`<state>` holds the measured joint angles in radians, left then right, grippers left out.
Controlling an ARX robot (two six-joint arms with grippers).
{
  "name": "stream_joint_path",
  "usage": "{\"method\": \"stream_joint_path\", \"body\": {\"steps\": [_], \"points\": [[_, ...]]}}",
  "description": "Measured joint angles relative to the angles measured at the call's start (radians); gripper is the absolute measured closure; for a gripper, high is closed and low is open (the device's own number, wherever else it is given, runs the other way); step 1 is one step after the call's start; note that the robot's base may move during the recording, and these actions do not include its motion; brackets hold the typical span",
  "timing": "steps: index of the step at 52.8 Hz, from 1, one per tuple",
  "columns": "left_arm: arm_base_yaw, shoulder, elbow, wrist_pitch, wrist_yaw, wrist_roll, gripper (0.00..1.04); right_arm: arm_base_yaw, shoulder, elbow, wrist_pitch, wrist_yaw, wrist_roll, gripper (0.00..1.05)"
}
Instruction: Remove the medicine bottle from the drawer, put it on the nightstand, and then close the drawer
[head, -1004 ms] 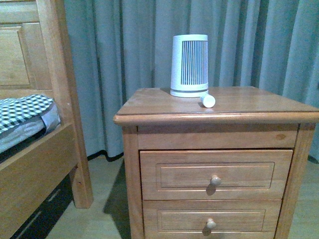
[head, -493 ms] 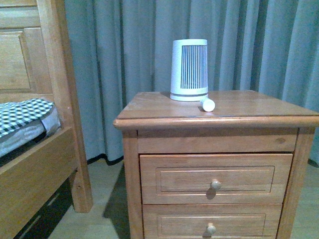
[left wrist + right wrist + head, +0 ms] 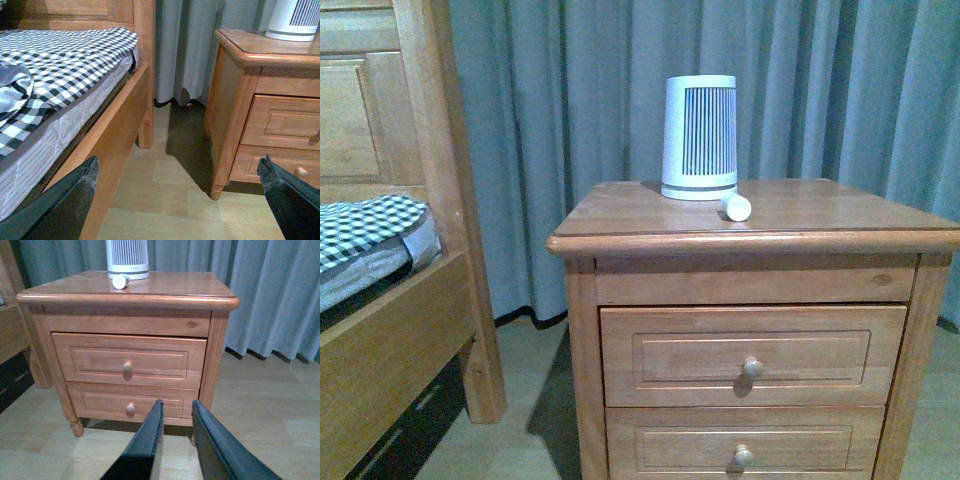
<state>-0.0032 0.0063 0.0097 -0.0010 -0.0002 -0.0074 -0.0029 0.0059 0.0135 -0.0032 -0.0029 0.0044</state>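
So the front view has no arm in it at all, just the nightstand [image 3: 650, 215] with the medicine bottle [image 3: 736, 207] lying on its side on the top, right up against the base of the white ribbed device [image 3: 699, 135], end facing the camera. Both drawers look pushed in flush there, the drawer [image 3: 752, 354] on top with its little round knob and the lower drawer [image 3: 742, 444] under it. The right wrist view is the one that actually shows a pincer: the right gripper [image 3: 176, 412] has its two dark fingers nearly together with only a thin gap and nothing between them, hanging low out in front of the cabinet, well apart from the bottle [image 3: 120, 281], which sits up on the top surface well above and beyond it. The left wrist view gives you stuff the others don't, mainly the bed frame [image 3: 127, 107] with a black-and-white checked sheet [image 3: 60, 55], plus the wood floor [image 3: 175, 185] and the grey curtain [image 3: 185, 45]. The left gripper [image 3: 177, 177] is spread wide, one finger at each side of that picture, empty, and the bottle isn't visible from there, only a corner of the nightstand and the bottom of the ribbed thing. Bottle itself is small, plain white, cylindrical, no label I can make out.
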Motion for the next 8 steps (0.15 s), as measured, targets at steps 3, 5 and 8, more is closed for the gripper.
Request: {"method": "stream_joint_path", "body": {"steps": [3, 5, 8], "points": [[0.000, 0.000, 0.000, 0.000, 0.000, 0.000, 0.07, 0.000, 0.000, 0.000, 0.000, 0.000, 0.000, 0.60], [0.000, 0.000, 0.000, 0.000, 0.000, 0.000, 0.07, 0.000, 0.000, 0.000, 0.000, 0.000, 0.000, 0.53], [0.000, 0.000, 0.000, 0.000, 0.000, 0.000, 0.07, 0.000, 0.000, 0.000, 0.000, 0.000, 0.000, 0.42]]}}
